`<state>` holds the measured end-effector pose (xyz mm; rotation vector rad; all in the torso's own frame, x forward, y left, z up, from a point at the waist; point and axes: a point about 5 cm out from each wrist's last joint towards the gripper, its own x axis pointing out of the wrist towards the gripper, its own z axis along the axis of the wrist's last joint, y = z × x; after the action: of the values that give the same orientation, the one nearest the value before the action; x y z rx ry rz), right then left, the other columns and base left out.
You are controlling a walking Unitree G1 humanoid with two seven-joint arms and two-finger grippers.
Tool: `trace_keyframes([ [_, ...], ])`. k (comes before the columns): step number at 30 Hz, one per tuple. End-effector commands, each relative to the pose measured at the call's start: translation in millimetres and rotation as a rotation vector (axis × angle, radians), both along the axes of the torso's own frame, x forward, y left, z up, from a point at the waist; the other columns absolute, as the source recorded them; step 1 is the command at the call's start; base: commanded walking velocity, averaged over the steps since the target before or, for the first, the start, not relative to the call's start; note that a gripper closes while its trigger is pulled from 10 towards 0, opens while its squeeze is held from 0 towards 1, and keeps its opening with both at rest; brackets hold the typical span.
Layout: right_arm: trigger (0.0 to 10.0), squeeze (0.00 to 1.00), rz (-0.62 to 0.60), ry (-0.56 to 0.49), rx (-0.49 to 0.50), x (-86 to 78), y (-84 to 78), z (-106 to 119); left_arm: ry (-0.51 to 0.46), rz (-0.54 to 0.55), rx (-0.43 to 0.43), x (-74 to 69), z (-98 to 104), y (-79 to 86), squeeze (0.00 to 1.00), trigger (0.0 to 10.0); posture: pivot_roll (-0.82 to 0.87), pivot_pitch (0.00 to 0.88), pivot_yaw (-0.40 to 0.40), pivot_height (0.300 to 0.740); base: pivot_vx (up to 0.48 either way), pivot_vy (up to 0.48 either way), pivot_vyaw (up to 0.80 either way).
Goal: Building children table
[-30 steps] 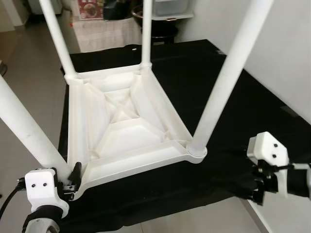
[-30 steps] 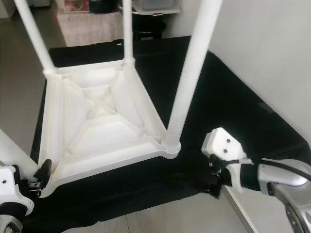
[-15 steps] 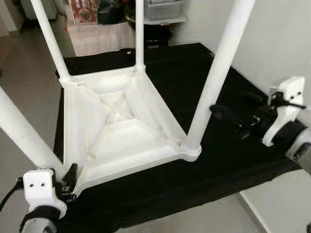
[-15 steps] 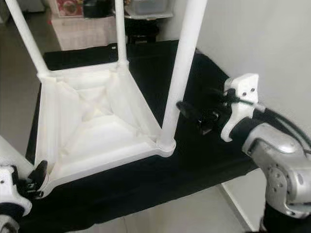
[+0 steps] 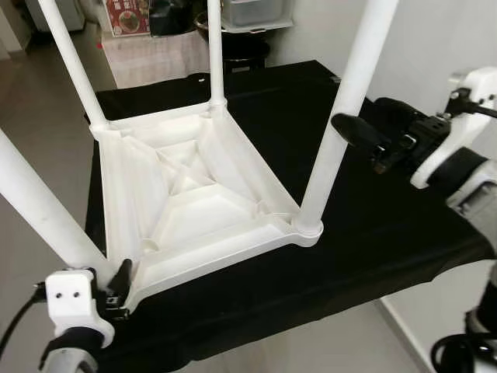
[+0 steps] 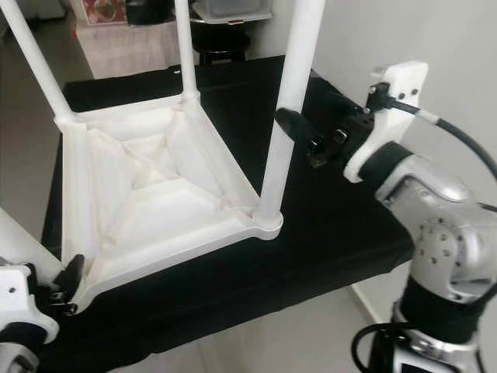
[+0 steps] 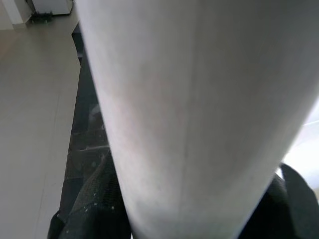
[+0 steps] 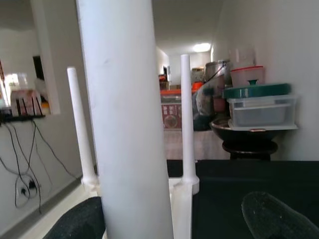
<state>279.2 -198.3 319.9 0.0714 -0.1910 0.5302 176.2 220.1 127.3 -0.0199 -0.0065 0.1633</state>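
Observation:
A white children's table (image 5: pixel 194 194) lies upside down on a black cloth (image 5: pixel 373 225), its four legs pointing up. My right gripper (image 5: pixel 366 124) is raised beside the near-right leg (image 5: pixel 342 101) at mid height. It is open, and in the right wrist view that leg (image 8: pixel 124 124) stands between the two fingers (image 8: pixel 75 221). My left gripper (image 5: pixel 116 286) sits low at the table's near-left corner. There its fingers (image 7: pixel 92 199) hug both sides of the near-left leg (image 7: pixel 199 114), close to its base.
The cloth-covered surface ends close in front of me, with tiled floor (image 5: pixel 39 101) to the left. A white wall (image 5: pixel 443 39) runs along the right side. Stacked containers (image 8: pixel 259 104) and a dark stand lie beyond the far edge.
My right arm rose from the cloth's front right edge and swung in to the near-right leg, fingers now straddling it. The left gripper stayed at its corner. The camera shifted slightly.

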Motion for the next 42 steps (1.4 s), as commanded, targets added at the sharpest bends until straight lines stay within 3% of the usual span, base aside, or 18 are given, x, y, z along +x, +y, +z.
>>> trace_keyframes([
  [1, 10.0, 0.00, 0.032, -0.002, 0.007, 5.0, 7.1, 7, -0.015, 0.038, 0.020, -3.3, 3, 4.1, 0.00, 0.0, -0.06, 0.085, -0.050, 0.740, 0.000, 0.000, 0.00],
  [10, 10.0, 0.00, 0.050, -0.012, 0.035, 13.9, 13.9, 14, -0.020, 0.045, 0.021, -3.7, 4, 3.7, 0.00, 0.0, -0.04, 0.079, -0.061, 0.740, 0.000, 0.000, 0.00],
  [11, 10.0, 0.00, 0.050, -0.014, 0.039, 15.7, 14.9, 17, -0.017, 0.050, 0.024, -4.3, 4, 4.1, 0.00, 0.6, -0.04, 0.078, -0.063, 0.740, 0.000, 0.000, 0.00],
  [13, 10.0, 0.00, 0.050, -0.014, 0.039, 15.7, 14.9, 17, -0.017, 0.050, 0.024, -4.3, 4, 4.1, 0.00, 0.6, -0.04, 0.078, -0.063, 0.740, 0.000, 0.000, 0.00],
  [14, 0.0, 0.00, 0.032, -0.012, 0.041, 18.2, 14.0, 18, -0.015, 0.059, 0.026, -4.9, 4, 4.8, 0.00, 10.0, -0.04, 0.077, -0.064, 0.740, 0.000, 0.000, 0.00],
  [31, 0.0, 0.00, -0.065, 0.043, 0.022, 25.7, 7.5, 15, -0.034, 0.089, 0.050, -5.7, 12, 9.8, 0.00, 10.0, -0.04, 0.082, -0.062, 0.740, 0.000, 0.000, 0.00],
  [36, 0.0, 0.00, -0.141, 0.084, 0.015, 32.4, 1.6, 7, -0.122, 0.092, 0.110, 4.0, 40, 22.1, 0.00, 10.0, -0.03, 0.083, -0.066, 0.740, 0.000, 0.000, 0.00],
  [38, 0.0, 0.00, -0.215, 0.130, 0.009, 38.0, -5.1, -2, -0.203, 0.090, 0.146, 11.6, 66, 33.6, 0.00, 10.0, -0.02, 0.082, -0.066, 0.740, 0.000, 0.000, 0.00],
  [39, 0.0, 0.00, -0.273, 0.166, 0.006, 42.1, -10.5, -10, -0.270, 0.063, 0.182, 18.3, 89, 39.8, 0.00, 10.0, -0.01, 0.079, -0.066, 0.740, 0.000, 0.000, 0.00],
  [40, 0.0, 0.00, -0.273, 0.166, 0.006, 42.1, -10.5, -10, -0.270, 0.063, 0.182, 18.3, 89, 39.8, 0.00, 10.0, -0.01, 0.079, -0.066, 0.740, 0.000, 0.000, 0.00],
  [41, 6.4, 0.00, -0.342, 0.216, 0.002, 46.6, -17.4, -21, -0.354, 0.017, 0.221, 26.7, 119, 45.3, 0.00, 10.0, 0.00, 0.078, -0.062, 0.740, 0.000, 0.000, 0.00],
  [42, 6.4, 0.00, -0.342, 0.216, 0.002, 46.6, -17.4, -21, -0.354, 0.017, 0.221, 26.7, 119, 45.3, 0.00, 10.0, 0.00, 0.078, -0.062, 0.740, 0.000, 0.000, 0.00],
])
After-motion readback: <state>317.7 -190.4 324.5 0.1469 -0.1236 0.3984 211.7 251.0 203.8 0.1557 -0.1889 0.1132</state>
